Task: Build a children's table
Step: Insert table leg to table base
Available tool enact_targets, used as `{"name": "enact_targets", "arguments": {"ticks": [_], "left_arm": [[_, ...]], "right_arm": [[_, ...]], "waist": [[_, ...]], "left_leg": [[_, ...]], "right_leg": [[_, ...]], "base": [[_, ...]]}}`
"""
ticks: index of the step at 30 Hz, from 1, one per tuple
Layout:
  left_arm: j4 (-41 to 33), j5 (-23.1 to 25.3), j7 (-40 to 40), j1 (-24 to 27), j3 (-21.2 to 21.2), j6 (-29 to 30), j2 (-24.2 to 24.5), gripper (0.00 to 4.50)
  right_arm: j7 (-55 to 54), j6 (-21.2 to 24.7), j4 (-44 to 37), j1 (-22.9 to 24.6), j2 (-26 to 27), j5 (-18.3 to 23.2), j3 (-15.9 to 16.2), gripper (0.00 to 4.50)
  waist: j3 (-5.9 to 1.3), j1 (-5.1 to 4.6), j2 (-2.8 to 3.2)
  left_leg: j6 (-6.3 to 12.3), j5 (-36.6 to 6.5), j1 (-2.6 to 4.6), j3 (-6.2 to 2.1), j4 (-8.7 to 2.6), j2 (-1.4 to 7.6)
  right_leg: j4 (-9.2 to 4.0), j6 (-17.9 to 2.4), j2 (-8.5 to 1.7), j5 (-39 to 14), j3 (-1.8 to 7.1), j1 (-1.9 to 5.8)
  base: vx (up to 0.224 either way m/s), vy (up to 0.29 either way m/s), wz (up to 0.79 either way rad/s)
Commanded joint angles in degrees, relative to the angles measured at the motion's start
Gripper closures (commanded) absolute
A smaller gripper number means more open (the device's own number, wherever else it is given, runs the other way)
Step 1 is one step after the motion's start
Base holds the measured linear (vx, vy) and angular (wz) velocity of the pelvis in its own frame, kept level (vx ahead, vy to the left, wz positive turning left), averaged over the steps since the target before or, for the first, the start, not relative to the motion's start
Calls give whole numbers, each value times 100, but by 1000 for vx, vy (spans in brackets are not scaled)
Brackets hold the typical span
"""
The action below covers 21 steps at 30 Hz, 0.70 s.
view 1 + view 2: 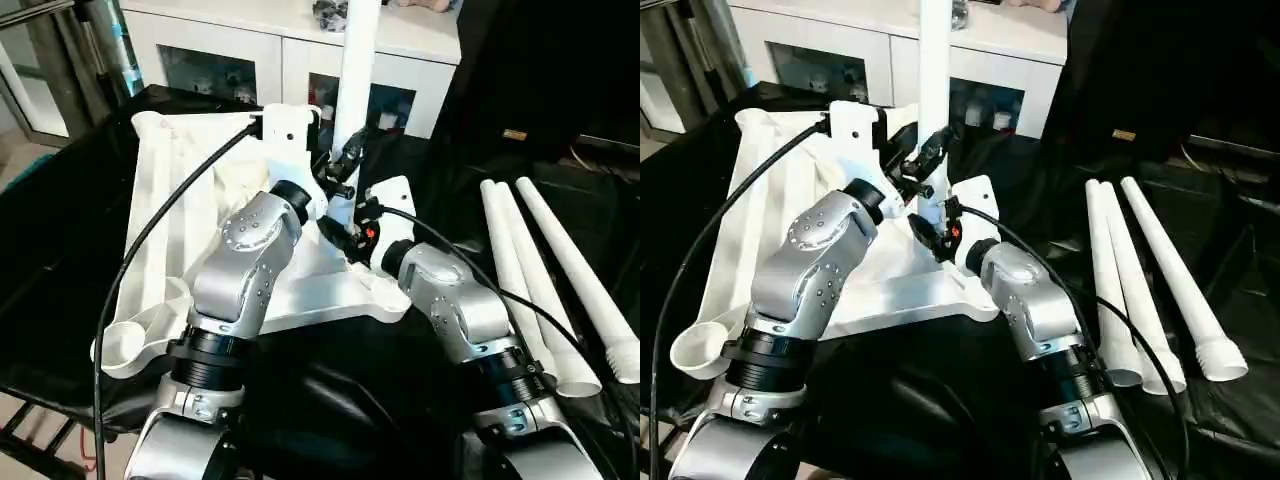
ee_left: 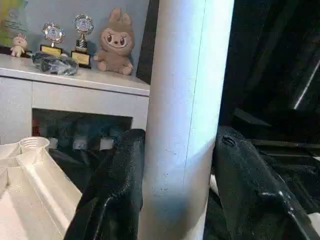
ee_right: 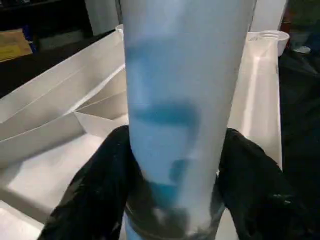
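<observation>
The white tabletop (image 1: 170,220) lies ribbed side up on black cloth, with a round corner socket (image 1: 125,345) at its near left. One white leg (image 1: 357,70) stands upright at the tabletop's far right side; its foot is hidden behind my grippers. My left gripper (image 1: 347,160) is shut on the leg, its black fingers (image 2: 117,185) pressed to either side. Just below, my right gripper (image 1: 345,228) grips the same leg low down, with fingers (image 3: 95,190) against both sides. Three more legs (image 1: 545,270) lie side by side on the cloth to the right.
A white cabinet (image 1: 250,50) with glass doors stands behind the tabletop, with trophies and a plush toy (image 2: 116,42) on top. Black cables (image 1: 160,220) run from my grippers, the left one across the tabletop, the right one over the cloth and legs to the right. Black cloth covers the surface all round.
</observation>
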Motion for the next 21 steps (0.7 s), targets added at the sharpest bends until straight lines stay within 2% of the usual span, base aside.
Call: {"name": "enact_targets", "arguments": {"ticks": [1,5,6,10,13,16,17,18,19,20,21], "left_arm": [[-133,23,67,-6,-7,61,-50,266],[-131,-92,30,-8,60,205,-68,266],[-152,-152,7,-5,80,270,-77,210],[-134,-201,-8,-36,117,288,-85,190],[-124,-361,-219,-68,131,314,-58,151],[-146,-547,-547,-100,166,404,62,132],[-186,-709,-795,-101,171,530,142,132],[-246,-1008,-1198,-94,203,728,255,125],[-246,-1008,-1198,-94,203,728,255,122],[-322,-1432,-1760,-83,252,970,414,122],[-344,-1567,-1942,-79,268,1034,468,122]], "right_arm": [[31,-35,35,-105,-64,-20,-125,231],[237,-202,8,-79,-119,97,-200,248],[316,-224,-20,-64,-137,151,-219,250],[569,-313,-89,-26,-217,237,-232,251],[981,-288,-256,56,-337,437,-254,252],[1657,-23,-597,206,-515,904,-330,252],[1919,63,-720,264,-608,1064,-344,252],[2274,275,-896,348,-771,1304,-358,252],[2274,275,-896,348,-771,1304,-358,252],[2762,536,-1085,435,-994,1590,-366,252],[2915,601,-1128,456,-1069,1671,-361,252]], "waist": [[-448,-18,-26],[-453,-11,-33],[-449,-11,-27],[-451,-8,-26],[-452,-1,-27],[-451,9,-5],[-457,21,-12],[-450,31,25],[-459,31,6],[-451,30,50],[-451,30,50]], "left_leg": [[35,-574,114,-49,-390,236],[65,-549,118,-42,-379,235],[70,-549,114,-46,-383,237],[115,-557,114,-48,-379,239],[164,-552,113,-47,-374,236],[235,-567,118,-49,-373,230],[248,-553,124,-50,-369,244],[258,-566,114,-58,-376,238],[270,-538,125,-52,-368,229],[269,-534,131,-54,-366,219],[269,-534,131,-54,-366,219]], "right_leg": [[-312,-1070,-369,-330,173,286],[-304,-1115,-375,-270,176,293],[-306,-1125,-377,-277,174,294],[-310,-1145,-372,-280,170,297],[-310,-1185,-373,-251,171,304],[-311,-1201,-361,-203,166,312],[-302,-1213,-371,-171,171,313],[-306,-1238,-368,-197,164,316],[-295,-1258,-356,-146,162,326],[-287,-1339,-348,-109,155,311],[-287,-1339,-348,-109,155,311]], "base": [[0,0,0],[0,0,0],[0,0,0],[0,0,0],[0,0,0],[0,0,0],[0,0,0],[0,0,0],[0,0,0],[0,0,0],[0,0,0]]}}
